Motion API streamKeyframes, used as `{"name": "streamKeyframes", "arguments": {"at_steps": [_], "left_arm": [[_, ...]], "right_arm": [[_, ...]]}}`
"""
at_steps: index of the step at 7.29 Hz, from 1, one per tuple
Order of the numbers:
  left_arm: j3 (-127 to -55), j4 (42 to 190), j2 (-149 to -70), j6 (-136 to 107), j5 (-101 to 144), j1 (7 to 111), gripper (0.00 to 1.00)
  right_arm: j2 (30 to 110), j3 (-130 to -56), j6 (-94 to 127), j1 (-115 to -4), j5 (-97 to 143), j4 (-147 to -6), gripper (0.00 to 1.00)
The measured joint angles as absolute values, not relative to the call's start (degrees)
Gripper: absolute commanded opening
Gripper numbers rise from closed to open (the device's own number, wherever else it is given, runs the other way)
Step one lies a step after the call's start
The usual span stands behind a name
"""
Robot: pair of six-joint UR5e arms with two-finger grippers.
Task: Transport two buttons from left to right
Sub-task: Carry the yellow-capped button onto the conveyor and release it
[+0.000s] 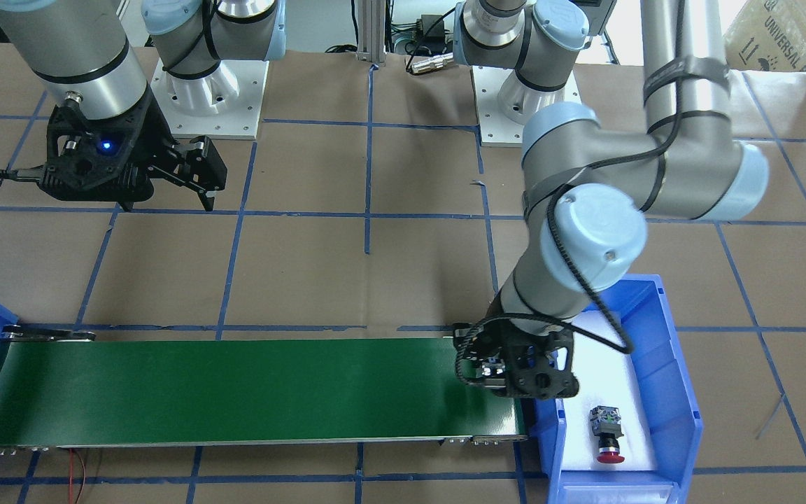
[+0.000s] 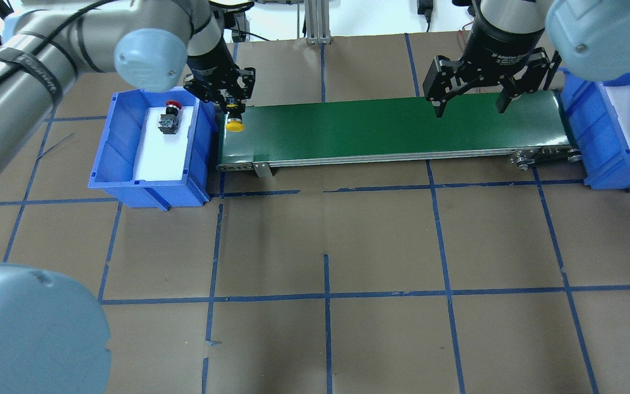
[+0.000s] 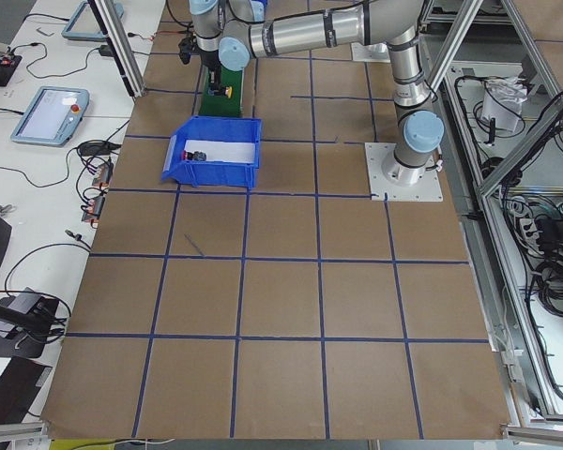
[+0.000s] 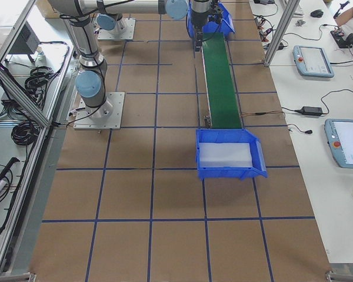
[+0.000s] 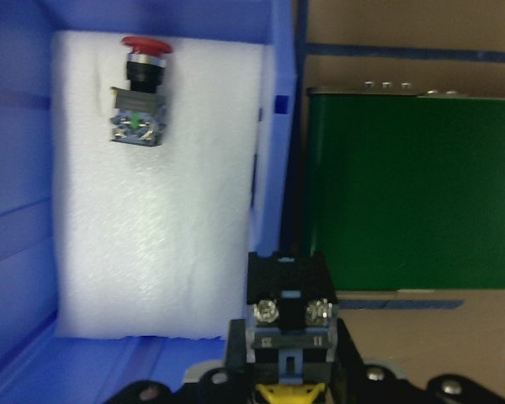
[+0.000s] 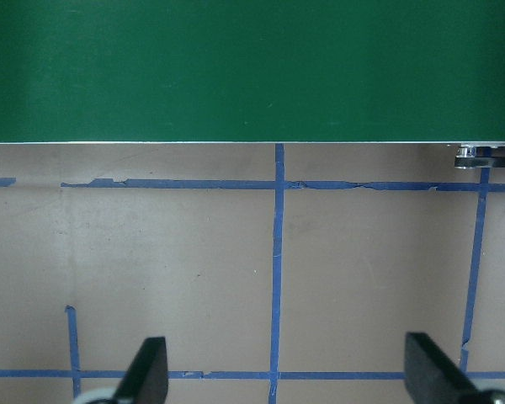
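Left gripper (image 2: 232,106) is clamped on the yellow mushroom-capped push-button switch (image 2: 234,125), held at the left end of the long green conveyor belt (image 2: 391,128). Red-capped push-button switch (image 2: 169,116) is laid on white foam (image 2: 159,156) inside the adjacent blue plastic bin (image 2: 108,158). Right gripper (image 2: 471,109) is spread wide above the bare table beside the belt.

White lettering on the black body of the right gripper (image 2: 471,109) reads "Adaptive"; the rest is too small to read. A cardboard box (image 1: 788,31) bears "UNIVERSAL", cut off at the frame edge
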State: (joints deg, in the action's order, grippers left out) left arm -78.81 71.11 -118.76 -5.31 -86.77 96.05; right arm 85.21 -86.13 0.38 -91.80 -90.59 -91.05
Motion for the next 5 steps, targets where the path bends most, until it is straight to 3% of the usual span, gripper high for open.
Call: {"name": "streamKeyframes", "arguments": {"at_steps": [3,4,5], "left_arm": [[-79.3,68.2,-123.5,-5.5,-86.7,98.0,0.32],[-79.3,67.7,-124.5,-5.4,-86.6,98.2,0.99],[-79.3,67.6,-125.0,-5.3,-86.6,98.2,1.0]], "right_arm": [[85.2,-86.1,0.4,-91.8,-90.5,-91.1,1.0],[85.2,-86.1,0.3,-91.8,-90.5,-91.1,1.0],[85.2,-86.1,0.3,-91.7,-90.6,-91.1,1.0]]}}
